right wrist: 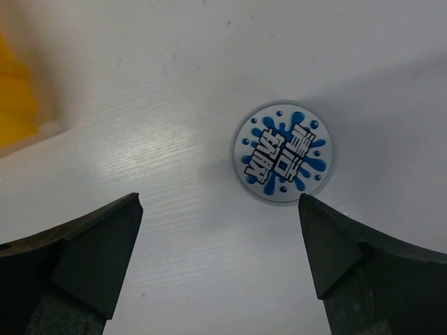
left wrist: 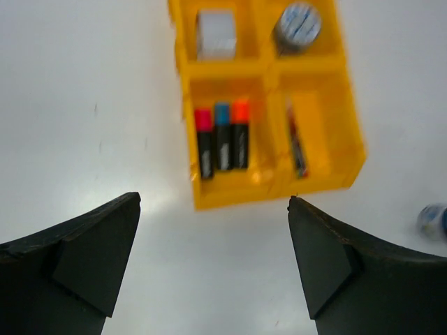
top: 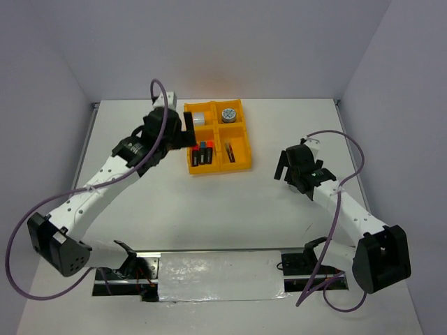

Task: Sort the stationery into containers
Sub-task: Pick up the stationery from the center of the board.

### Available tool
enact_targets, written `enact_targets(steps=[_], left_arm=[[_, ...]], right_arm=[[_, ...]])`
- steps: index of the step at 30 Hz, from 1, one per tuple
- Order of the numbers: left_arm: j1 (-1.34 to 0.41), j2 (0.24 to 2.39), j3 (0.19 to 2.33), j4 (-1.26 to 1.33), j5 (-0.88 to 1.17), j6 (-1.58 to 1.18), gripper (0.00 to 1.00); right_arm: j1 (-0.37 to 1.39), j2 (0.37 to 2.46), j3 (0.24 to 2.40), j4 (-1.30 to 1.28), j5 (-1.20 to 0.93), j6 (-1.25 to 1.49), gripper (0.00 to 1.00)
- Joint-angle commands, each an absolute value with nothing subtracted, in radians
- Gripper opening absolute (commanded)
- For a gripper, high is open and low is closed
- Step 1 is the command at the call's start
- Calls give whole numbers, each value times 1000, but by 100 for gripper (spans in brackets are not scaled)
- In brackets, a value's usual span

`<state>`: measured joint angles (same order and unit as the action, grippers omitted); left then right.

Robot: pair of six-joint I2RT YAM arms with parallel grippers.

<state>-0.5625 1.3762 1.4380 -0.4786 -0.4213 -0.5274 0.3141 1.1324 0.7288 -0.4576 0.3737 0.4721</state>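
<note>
The yellow-orange tray (top: pixel 218 169) stands mid-table. In the left wrist view its front wall (left wrist: pixel 265 192) is ahead of my open, empty left gripper (left wrist: pixel 214 202). The near-left compartment holds the pink (left wrist: pixel 204 143), blue (left wrist: pixel 223 136) and orange (left wrist: pixel 240 132) highlighters. The near-right compartment holds the pens (left wrist: pixel 297 143). The far compartments hold the grey tape ring (left wrist: pixel 216 33) and a blue-white roll (left wrist: pixel 296 24). My left gripper (top: pixel 190 132) hovers at the tray's left edge. My right gripper (right wrist: pixel 220 202) is open, with the second roll (right wrist: pixel 282 153) flat on the table just ahead, nearer its right finger.
The second roll also shows at the right edge of the left wrist view (left wrist: pixel 434 220). A tray corner (right wrist: pixel 14 98) shows at the left of the right wrist view. My right gripper (top: pixel 284 174) sits right of the tray. White walls close in the table.
</note>
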Motion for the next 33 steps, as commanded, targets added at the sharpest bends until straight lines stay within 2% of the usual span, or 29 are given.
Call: enact_targets(steps=[1,4,6,11,19,22,24,25,26,28,29,31,33], left_arm=[[-581,1306,1273,-572,-408,-583,99],[-601,1217,1181,-627,-413,-614,99],[-606,1152,1117,-632,-364,-620,99],[-615,1062,1048,-696,-370,-606,99],[-621,879,979,-808,-397,-546,99],[-621,844,966,-779,-353,-522,99],[-621,836,954,-750,-327,-509,99],[-621,838,944,-744,-316,-506,99],[-621,844,942,-741,-301,-503,99],[-621,850,940,-739,-295,-500,99],[-621,850,940,-739,-293,-500,99],[-621,838,937,-735,-293,-499,99],[-620,830,931,-730,-291,-500,99]], right_arm=[[284,1123,792,-459,448,442,100],[210,1118,773,-448,439,425,100],[151,1146,761,-417,356,416,100],[126,1209,770,-365,250,385,100],[86,1298,770,-344,219,399,98],[86,1292,755,-324,244,411,92],[86,1279,739,-307,242,407,81],[86,1278,736,-304,251,405,68],[86,1281,739,-307,261,403,63],[86,1296,745,-311,267,399,60],[84,1301,750,-313,258,394,52],[84,1313,753,-308,233,391,47],[84,1321,753,-307,235,390,47]])
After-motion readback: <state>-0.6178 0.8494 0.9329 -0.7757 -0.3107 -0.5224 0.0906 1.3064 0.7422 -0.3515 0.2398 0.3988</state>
